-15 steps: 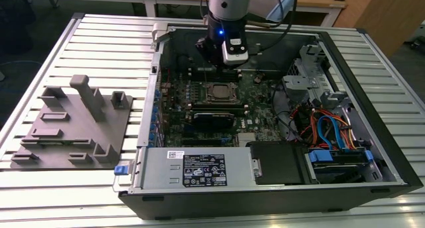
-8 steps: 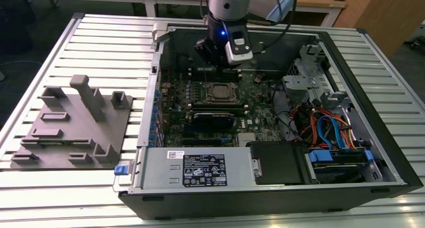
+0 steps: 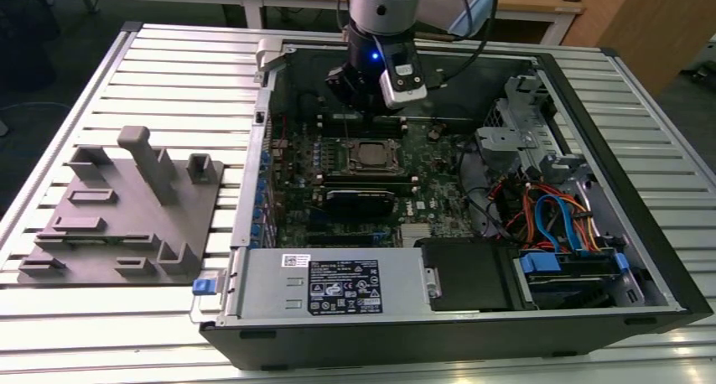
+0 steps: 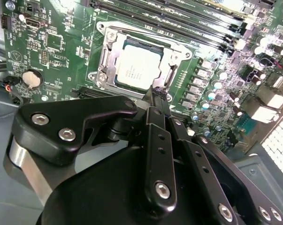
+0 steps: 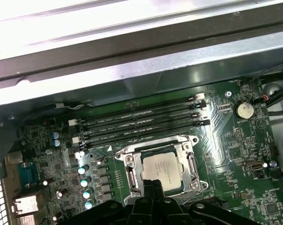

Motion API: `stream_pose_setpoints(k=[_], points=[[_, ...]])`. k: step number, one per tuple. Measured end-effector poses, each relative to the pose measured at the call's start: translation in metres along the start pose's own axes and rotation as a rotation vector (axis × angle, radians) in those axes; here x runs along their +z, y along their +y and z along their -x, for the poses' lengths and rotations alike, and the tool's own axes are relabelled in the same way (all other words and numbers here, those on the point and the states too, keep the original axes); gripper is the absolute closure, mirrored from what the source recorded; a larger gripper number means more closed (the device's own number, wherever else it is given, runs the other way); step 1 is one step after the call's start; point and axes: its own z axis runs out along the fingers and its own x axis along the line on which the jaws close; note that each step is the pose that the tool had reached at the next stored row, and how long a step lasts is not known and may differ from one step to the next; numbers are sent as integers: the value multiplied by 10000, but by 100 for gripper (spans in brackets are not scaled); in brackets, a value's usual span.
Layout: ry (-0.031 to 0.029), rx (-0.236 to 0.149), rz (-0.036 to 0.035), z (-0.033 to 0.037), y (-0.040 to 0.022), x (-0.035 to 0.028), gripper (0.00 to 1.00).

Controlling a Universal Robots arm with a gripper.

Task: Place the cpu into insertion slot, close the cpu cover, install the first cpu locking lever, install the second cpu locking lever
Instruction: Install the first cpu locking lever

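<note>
Gripper: the gripper (image 4: 156,91) hangs just above the motherboard (image 4: 52,47), its tips near one edge of the socket; the fingers are drawn together with nothing visible between them.
Cpu: the cpu (image 4: 140,65) lies flat in the insertion slot (image 3: 345,156), its dull silver top facing up.
Cpu cover: the cpu cover (image 4: 111,62) appears to lie down around the chip, its window framing the metal top.
Levers: whether either locking lever is latched cannot be told.
Handling, cpu: likely light, rigid and smooth. Its underside contacts are fragile, so it is best gripped by two opposite edges and kept level.
Handling, cover: thin sheet metal, stiff but springy on its hinge. It is best pushed on the frame, never through the window.
Exterior view adds: the open computer case (image 3: 626,258) on a slatted table (image 3: 67,317), with a grey parts fixture (image 3: 123,225) well apart on the exterior view's left.
First wrist view adds: the long memory slots (image 5: 141,119) beside the socket, a coin battery (image 5: 244,110), and the case wall beyond.
Second wrist view adds: the closest look at the chip, the frame and the fingertips together.
</note>
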Motion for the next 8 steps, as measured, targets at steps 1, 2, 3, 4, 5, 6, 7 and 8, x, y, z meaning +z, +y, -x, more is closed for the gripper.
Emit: stream_pose_setpoints(k=[1,2,3,4,5,6,7,8], points=[[2,-38,-1,-4,-1,0,89],[7,-145,-2,-4,-1,0,89],[14,-284,-3,-4,-1,0,89],[20,-432,-2,-4,-2,1,89],[26,-588,-2,-4,-1,3,89],[34,-744,-2,-4,-1,4,89],[40,-900,-2,-4,-1,5,89],[46,-1048,-2,-4,-1,7,89]])
